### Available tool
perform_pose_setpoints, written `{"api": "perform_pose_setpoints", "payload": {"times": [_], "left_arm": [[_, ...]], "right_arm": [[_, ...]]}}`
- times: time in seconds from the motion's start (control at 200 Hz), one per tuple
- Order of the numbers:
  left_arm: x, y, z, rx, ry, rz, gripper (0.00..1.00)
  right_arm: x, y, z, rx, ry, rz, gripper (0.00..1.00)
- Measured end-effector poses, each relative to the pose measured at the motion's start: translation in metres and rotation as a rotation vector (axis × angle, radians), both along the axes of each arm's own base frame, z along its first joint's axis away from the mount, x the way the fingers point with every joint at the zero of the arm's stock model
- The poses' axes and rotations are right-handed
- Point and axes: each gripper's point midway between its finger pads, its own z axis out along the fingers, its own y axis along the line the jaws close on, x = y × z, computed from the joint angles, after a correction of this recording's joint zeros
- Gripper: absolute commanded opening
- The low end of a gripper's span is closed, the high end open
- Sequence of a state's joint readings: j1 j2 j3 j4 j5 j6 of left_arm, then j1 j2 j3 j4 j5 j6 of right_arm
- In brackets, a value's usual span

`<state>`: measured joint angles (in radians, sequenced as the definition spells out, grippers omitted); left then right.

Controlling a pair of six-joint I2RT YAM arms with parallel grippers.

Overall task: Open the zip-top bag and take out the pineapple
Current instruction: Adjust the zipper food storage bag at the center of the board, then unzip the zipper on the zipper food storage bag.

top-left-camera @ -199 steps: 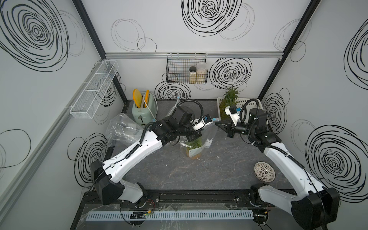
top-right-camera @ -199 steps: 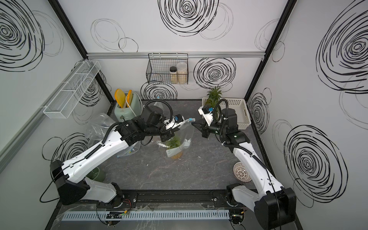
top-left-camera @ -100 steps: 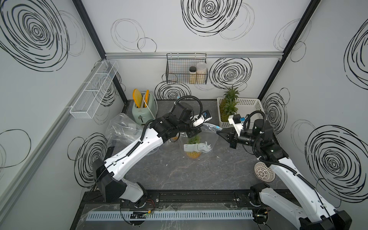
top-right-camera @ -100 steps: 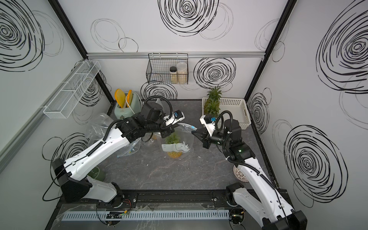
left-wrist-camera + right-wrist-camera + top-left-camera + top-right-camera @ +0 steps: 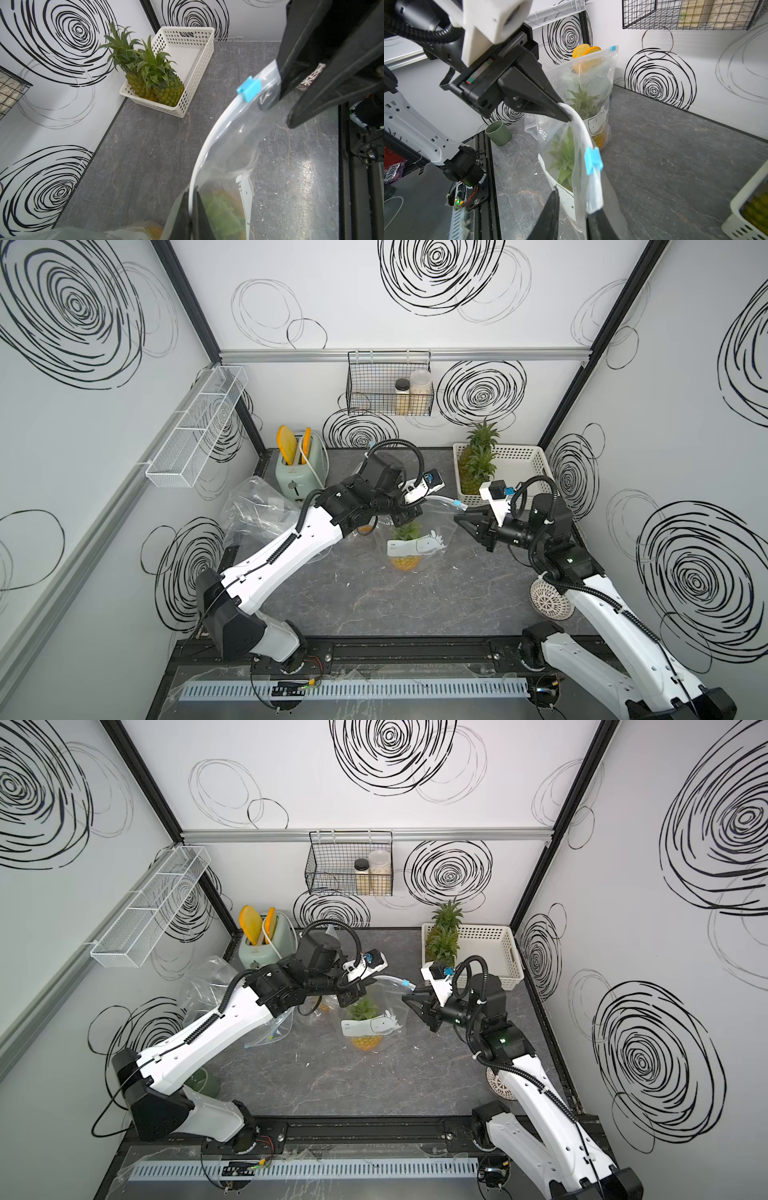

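Item: zip-top bag [image 5: 566, 158], clear film with a printed label, hanging upright over the middle of the tabletop [image 5: 374, 605]. Contents: one small pineapple [image 5: 405, 562], crown up, wholly inside. Left gripper [image 5: 566, 118]: fingers pressed shut on one end of the white zip strip. Right gripper [image 5: 573, 204]: fingers parted, holding nothing, with the strip's free end lying between them. Blue slider [image 5: 593, 160]: just up the strip from that end. Whether the seal is split along its length is hard to tell through the film. Handling, as judged: keep the left pinch firm, take one lip only with the right, draw it away until the mouth gapes, then reach for the crown. Surroundings: grey marbled tabletop; white basket [image 5: 515, 450] of pineapples in the rear right corner; toaster [image 5: 297, 477] at rear left; wire basket [image 5: 370, 402] on the swirl-patterned wall; crumpled clear plastic [image 5: 257, 510] beside the left arm.
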<state>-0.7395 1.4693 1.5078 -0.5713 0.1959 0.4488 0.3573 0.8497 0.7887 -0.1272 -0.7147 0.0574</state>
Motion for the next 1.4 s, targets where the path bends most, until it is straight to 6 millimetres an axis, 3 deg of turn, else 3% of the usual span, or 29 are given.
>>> {"api": "perform_pose_setpoints", "payload": {"times": [0.46, 0.845, 1.001, 1.181, 1.401], "left_arm": [[-0.001, 0.001, -0.002, -0.004, 0.000, 0.002, 0.05], [-0.003, 0.002, -0.004, -0.006, 0.002, 0.000, 0.05], [-0.006, 0.000, -0.006, -0.012, 0.016, -0.014, 0.14], [-0.013, -0.004, -0.004, -0.036, 0.040, -0.049, 0.43], [-0.021, -0.022, 0.016, -0.081, 0.062, -0.156, 0.47]], "right_arm": [[0.007, -0.009, 0.016, 0.030, -0.039, -0.086, 0.26], [0.011, -0.009, 0.026, 0.068, -0.052, -0.107, 0.04], [0.012, -0.009, 0.027, 0.074, -0.054, -0.104, 0.00], [0.012, -0.007, 0.026, 0.075, -0.050, -0.094, 0.00], [0.011, -0.006, 0.026, 0.075, -0.048, -0.085, 0.00]]}}
